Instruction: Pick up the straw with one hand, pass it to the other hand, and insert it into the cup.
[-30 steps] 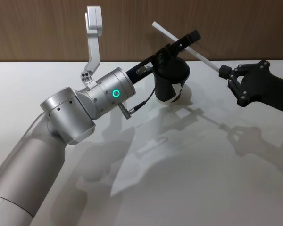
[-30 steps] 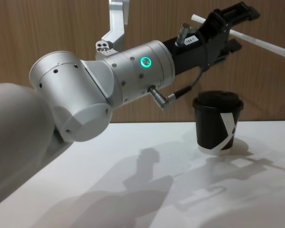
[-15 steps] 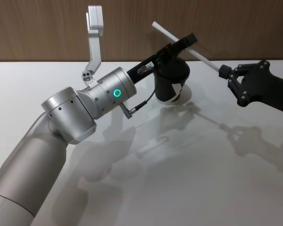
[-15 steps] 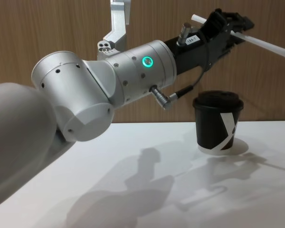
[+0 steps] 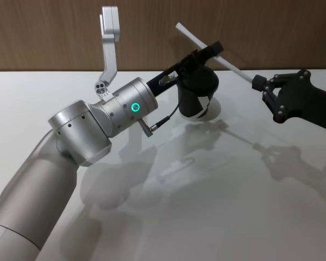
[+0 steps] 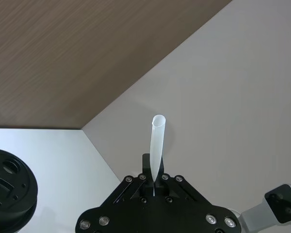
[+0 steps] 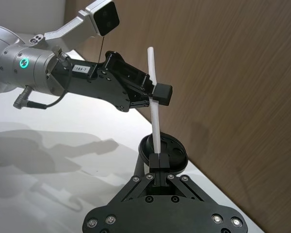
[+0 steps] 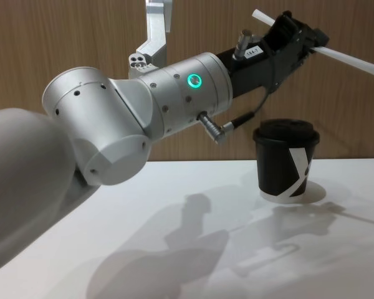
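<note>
The straw (image 5: 233, 66) slants above the cup (image 5: 193, 89). The right gripper (image 5: 258, 82) pinches its lower end, and the left gripper (image 5: 212, 49), nearer the cup, pinches its upper half.

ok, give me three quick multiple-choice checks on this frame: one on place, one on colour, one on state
1. The cup stands:
A. on the table, below the left gripper
B. on a tray
C. on the floor

2. The ring on the left arm glows:
A. red
B. green
C. blue

3. The straw is:
A. lying flat on the table
B. already in the cup
C. held in the air by both grippers

Answers:
1 A: it sits upright on the white top, lid on.
2 B: the lit ring is green.
3 C: the left gripper clamps it partway along and the right gripper pinches its lower end.
</note>
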